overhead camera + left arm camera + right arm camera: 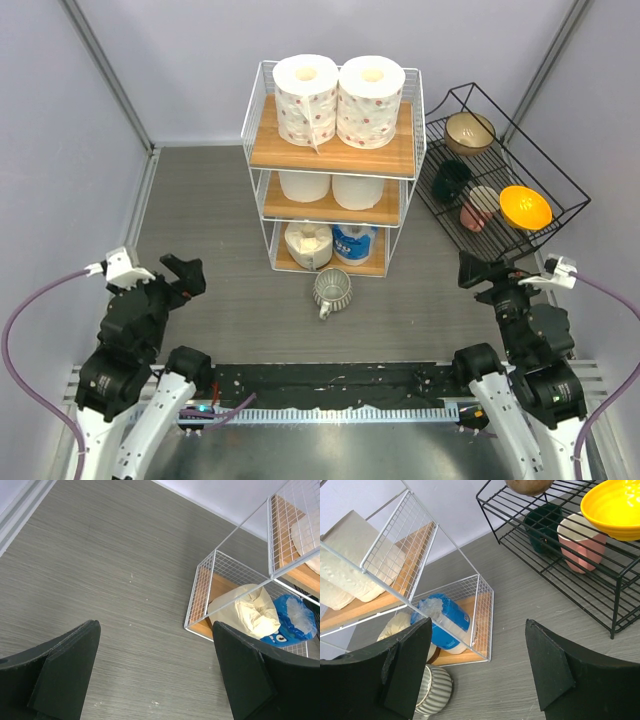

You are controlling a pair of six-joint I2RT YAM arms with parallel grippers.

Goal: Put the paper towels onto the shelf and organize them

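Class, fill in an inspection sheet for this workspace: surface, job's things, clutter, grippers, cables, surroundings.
Surface: grey wood-grain table, no rolls lying on it.
Job's things: white wire shelf holds six paper towels: two red-dotted rolls on top, two plain white rolls in the middle, cream roll and blue-wrapped roll at the bottom.
Clutter: ribbed mug in front of the shelf; black wire rack beside it with yellow bowl, brown bowl, pink cup, dark cup.
Grippers: left gripper open, empty; right gripper open, empty.
Cables: purple cables, one looping from each wrist.
Surroundings: pale walls.
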